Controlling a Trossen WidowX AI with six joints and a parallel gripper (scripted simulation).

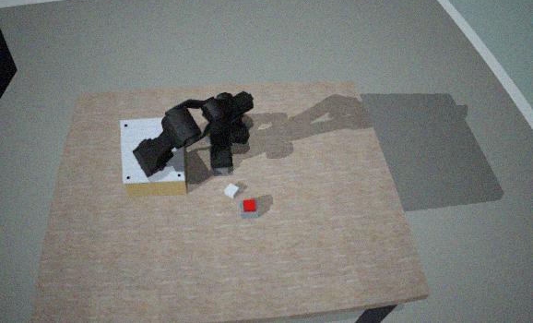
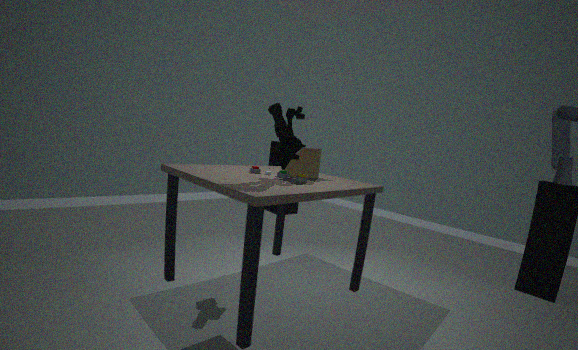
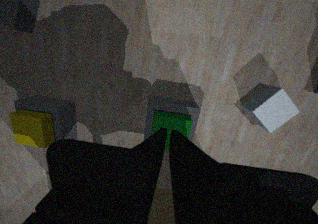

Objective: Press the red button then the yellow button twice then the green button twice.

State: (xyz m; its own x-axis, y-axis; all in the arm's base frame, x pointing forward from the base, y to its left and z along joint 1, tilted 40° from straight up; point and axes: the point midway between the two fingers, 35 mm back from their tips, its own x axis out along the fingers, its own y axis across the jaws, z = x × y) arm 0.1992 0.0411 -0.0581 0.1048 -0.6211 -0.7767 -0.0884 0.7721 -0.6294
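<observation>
My gripper is shut, with nothing between its fingers, and points down at the green button. In the wrist view the fingertips overlap the near edge of the green cap; whether they touch it I cannot tell. In the top view the arm hides the green cap. The yellow button stands left of the fingers in the wrist view and is almost wholly hidden by the arm in the top view. The red button stands on its grey base, away from the gripper.
A small white block lies between the green and red buttons. A dark block shows at the wrist view's upper left. The arm stands on a white-topped box on the wooden table.
</observation>
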